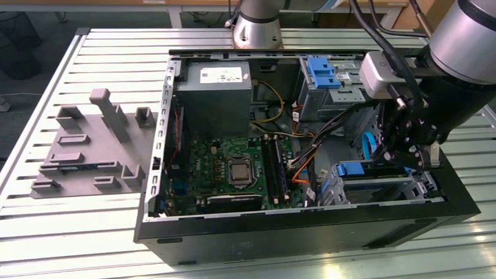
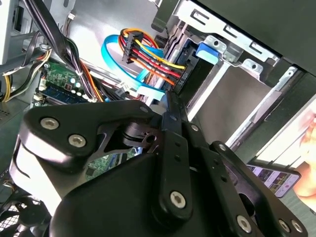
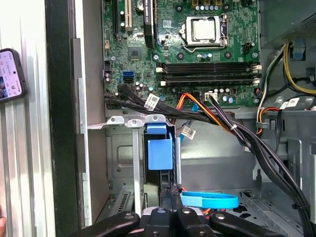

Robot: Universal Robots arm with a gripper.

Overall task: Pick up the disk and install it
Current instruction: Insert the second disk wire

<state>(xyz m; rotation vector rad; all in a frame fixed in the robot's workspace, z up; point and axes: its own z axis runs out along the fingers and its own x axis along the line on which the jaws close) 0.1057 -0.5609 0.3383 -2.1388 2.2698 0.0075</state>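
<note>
The disk point(image 3: 159, 153) stands on edge in the lower drive cage point(image 3: 121, 158) of the open computer case, and I see mostly its blue rail end with a dark body below. The same blue end appears in the second wrist view point(image 2: 207, 52) and in the exterior view point(image 1: 352, 169). My gripper point(image 3: 171, 193) reaches down into the case just behind the disk's end. Its fingers point(image 2: 170, 106) are pressed together with nothing between them. Whether the tips touch the disk cannot be told. In the exterior view the gripper point(image 1: 407, 160) hangs over the cage at the case's right.
A loose blue flat cable point(image 3: 210, 200) and a black cable bundle point(image 3: 247, 143) lie close to the fingers. The motherboard point(image 1: 225, 168), a grey metal box point(image 1: 213, 93) and a blue bracket point(image 1: 319, 71) fill the case. A grey fixture point(image 1: 93, 145) sits at the exterior view's left. A phone point(image 3: 10, 74) lies outside the case.
</note>
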